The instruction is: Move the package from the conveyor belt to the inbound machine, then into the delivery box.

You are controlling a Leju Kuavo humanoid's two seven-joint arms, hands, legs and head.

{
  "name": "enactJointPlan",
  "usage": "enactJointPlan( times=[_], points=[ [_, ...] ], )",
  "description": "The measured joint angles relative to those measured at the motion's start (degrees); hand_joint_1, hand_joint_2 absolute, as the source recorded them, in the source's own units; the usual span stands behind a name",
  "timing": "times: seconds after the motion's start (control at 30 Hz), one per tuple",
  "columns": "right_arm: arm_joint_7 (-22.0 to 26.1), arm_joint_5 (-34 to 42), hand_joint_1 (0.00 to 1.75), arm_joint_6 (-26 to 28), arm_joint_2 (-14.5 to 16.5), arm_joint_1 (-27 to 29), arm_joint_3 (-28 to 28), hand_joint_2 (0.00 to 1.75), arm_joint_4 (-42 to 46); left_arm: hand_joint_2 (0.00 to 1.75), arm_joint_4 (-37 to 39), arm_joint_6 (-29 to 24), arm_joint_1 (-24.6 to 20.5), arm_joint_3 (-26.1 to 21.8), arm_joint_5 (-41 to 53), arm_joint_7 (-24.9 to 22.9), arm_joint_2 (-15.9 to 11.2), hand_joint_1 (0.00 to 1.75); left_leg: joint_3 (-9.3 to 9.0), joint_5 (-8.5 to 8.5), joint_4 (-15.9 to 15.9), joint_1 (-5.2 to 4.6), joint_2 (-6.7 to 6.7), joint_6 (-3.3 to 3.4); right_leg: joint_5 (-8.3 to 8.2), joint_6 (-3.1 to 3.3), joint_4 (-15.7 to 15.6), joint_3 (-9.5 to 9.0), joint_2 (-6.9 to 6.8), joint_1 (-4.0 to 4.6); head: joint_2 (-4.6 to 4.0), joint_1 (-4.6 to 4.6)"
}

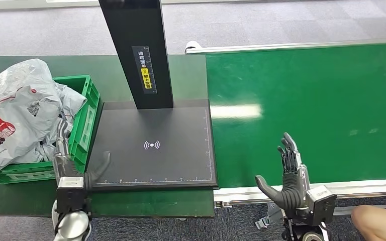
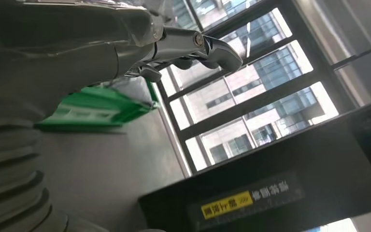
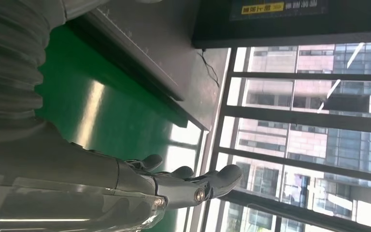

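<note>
Grey plastic mail packages (image 1: pixel 15 115) with red print are heaped in the green delivery crate (image 1: pixel 88 118) at the left. The black inbound machine platform (image 1: pixel 153 145) with its dark post (image 1: pixel 138 50) sits in the middle, nothing on it. The green conveyor belt (image 1: pixel 306 110) at the right carries no package. My left hand (image 1: pixel 68 163) stands open by the crate's near corner, fingers (image 2: pixel 198 46) stretched out and thumb (image 1: pixel 100 165) over the platform's edge. My right hand (image 1: pixel 286 175) is open above the belt's near edge, its fingers (image 3: pixel 198 186) straight and holding nothing.
A dark green table (image 1: pixel 146 203) carries the crate and the platform. The belt's metal rail (image 1: pixel 331 188) runs along the near side. A person's knee (image 1: pixel 377 221) shows at the bottom right corner. Grey carpet (image 1: pixel 281 20) lies beyond.
</note>
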State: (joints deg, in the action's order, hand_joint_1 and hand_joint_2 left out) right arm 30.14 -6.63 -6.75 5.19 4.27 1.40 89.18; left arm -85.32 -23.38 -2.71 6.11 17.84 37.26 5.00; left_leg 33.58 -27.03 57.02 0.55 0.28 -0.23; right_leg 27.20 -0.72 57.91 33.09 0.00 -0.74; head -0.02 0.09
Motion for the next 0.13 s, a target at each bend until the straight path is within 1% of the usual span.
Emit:
enactJointPlan(
  times=[0.13],
  points=[
    [-0.7,1.3,0.0,-0.9,0.3,-0.2,-1.4,1.75,-1.4,1.75,0.5,1.4,0.9,1.3,-0.6,-1.4,2.1,0.0,0.0,0.0,0.0,0.0,0.0,0.0,0.0,0.0,0.0,0.0,0.0,0.0,0.01,0.0]
  ],
)
